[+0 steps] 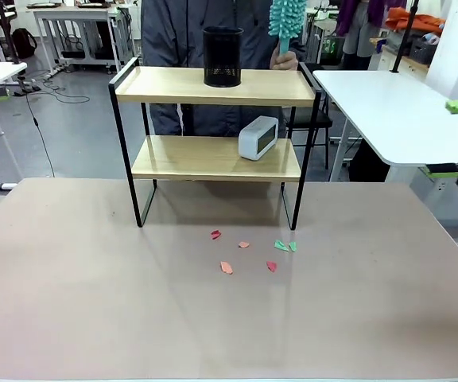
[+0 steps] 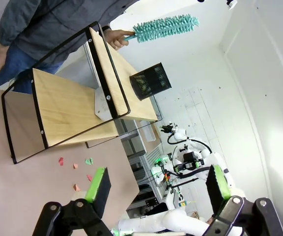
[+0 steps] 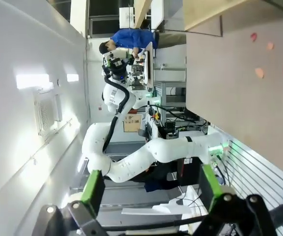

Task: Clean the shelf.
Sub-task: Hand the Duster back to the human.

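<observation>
Jaws apart; two-tier wooden shelf (image 1: pixel 213 86)

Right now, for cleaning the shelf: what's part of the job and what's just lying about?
Job:
- shelf
- teal duster in the person's hand
- black mesh cup, top board
- white clock, lower board

Lying about:
- paper scraps on the table

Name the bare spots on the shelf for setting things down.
On the shelf, the top board is free left and right of the black mesh cup. The lower board is free left of the white clock. The paper scraps litter the table just in front.
</observation>
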{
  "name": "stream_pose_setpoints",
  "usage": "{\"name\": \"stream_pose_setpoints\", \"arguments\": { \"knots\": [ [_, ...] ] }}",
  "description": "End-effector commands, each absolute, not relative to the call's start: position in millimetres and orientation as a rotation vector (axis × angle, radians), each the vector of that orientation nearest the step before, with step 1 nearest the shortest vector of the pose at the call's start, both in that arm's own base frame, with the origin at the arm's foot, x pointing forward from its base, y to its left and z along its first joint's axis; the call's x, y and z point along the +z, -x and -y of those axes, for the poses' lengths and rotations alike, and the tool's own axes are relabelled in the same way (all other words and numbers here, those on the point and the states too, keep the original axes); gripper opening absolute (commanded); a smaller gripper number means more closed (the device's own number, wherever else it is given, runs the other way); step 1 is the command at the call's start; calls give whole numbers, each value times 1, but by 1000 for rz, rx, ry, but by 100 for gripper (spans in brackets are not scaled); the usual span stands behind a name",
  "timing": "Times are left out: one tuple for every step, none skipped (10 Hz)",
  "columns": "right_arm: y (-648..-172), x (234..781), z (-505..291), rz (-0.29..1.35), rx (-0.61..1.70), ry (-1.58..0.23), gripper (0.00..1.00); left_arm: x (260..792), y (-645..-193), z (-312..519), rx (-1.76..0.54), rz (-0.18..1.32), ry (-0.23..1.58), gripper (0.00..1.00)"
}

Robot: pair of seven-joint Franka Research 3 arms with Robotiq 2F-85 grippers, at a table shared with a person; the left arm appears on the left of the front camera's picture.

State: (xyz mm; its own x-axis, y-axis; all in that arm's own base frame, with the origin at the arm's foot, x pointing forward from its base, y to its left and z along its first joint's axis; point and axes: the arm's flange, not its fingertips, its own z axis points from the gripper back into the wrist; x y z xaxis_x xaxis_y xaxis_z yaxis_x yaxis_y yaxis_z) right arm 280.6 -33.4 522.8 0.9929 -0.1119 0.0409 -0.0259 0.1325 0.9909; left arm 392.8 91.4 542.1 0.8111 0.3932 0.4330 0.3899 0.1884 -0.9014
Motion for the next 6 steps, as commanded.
{"name": "stream_pose_setpoints", "arguments": {
  "knots": [
    [-270, 527, 41, 118, -38, -1447, 100, 545, -392, -91, -4, 689, 1424, 100],
    [-270, 527, 41, 118, -38, -1447, 100, 545, -392, -91, -4, 689, 1424, 100],
    [-270, 527, 41, 118, -38, -1447, 100, 545, -392, -91, -4, 689, 1424, 100],
    [-270, 527, 41, 118, -38, -1447, 100, 545, -392, -91, -4, 689, 1424, 100],
    [-270, 527, 41, 118, -38, -1447, 100, 545, -392, -91, -4, 689, 1424, 100],
    [-270, 527, 41, 118, -38, -1447, 100, 545, -392, -91, -4, 689, 1424, 100]
  ]
}}
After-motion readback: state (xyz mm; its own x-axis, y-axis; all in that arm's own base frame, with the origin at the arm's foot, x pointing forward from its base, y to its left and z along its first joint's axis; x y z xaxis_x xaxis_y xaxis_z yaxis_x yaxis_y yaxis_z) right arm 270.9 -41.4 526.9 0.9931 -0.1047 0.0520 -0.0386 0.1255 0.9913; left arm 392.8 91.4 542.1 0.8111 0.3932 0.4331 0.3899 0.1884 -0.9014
